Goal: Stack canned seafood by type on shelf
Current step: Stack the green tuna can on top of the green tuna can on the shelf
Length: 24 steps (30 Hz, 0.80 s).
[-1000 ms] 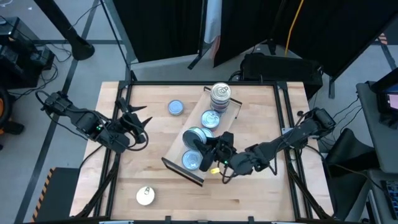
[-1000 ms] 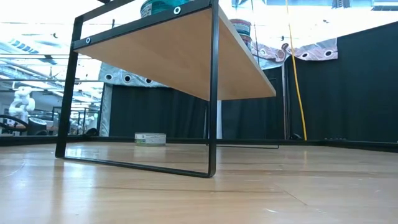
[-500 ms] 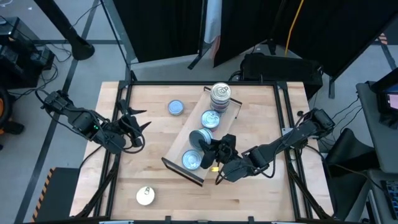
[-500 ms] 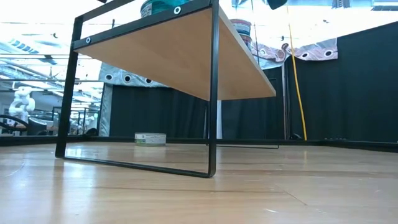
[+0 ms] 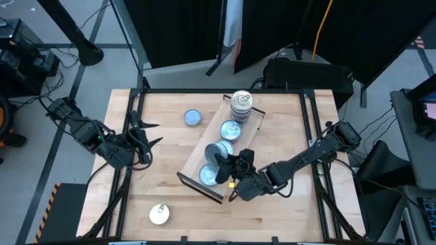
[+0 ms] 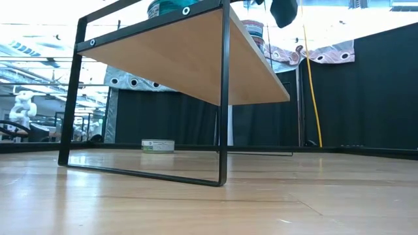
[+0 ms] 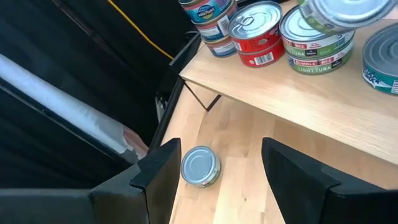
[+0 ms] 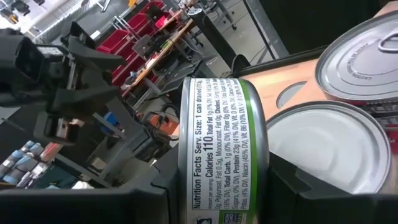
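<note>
Shifted since earlier frame: right gripper (image 5: pixel 230 165) moved slightly toward table's front-left, fingers clamped on green-labelled tuna tin (image 8: pixel 221 152), held over shelf (image 5: pixel 196 185) front end above tins. Left gripper (image 5: pixel 144 133) still near left table edge, fingers spread, empty. Loose tins (image 5: pixel 193 118) (image 5: pixel 159 214) lay on tabletop (image 5: pixel 286 122).

One shelf (image 5: pixel 240 138), two loose tins on the table: one blue-topped (image 5: pixel 193 118), one cream-topped (image 5: pixel 159 215). Several more tins on shelf, exact count unclear.
</note>
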Motion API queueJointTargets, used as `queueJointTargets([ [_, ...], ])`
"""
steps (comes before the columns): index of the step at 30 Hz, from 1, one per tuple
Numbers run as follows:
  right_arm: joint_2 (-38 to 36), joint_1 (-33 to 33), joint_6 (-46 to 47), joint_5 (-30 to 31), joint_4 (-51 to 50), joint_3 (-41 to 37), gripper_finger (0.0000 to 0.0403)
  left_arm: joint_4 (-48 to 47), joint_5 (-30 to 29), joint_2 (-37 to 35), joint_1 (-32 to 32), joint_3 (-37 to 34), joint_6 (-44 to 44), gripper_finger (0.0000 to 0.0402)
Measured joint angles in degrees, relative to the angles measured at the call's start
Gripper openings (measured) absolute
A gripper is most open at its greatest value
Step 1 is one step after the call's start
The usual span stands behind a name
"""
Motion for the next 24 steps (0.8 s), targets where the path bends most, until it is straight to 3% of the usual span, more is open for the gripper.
queueJointTargets([
  [24,-1.1,-2.0,-1.2,0.8,-1.5,-0.1,0.0139,0.0,0.6,0.0,-0.1,0.0,-0.1,0.0226],
])
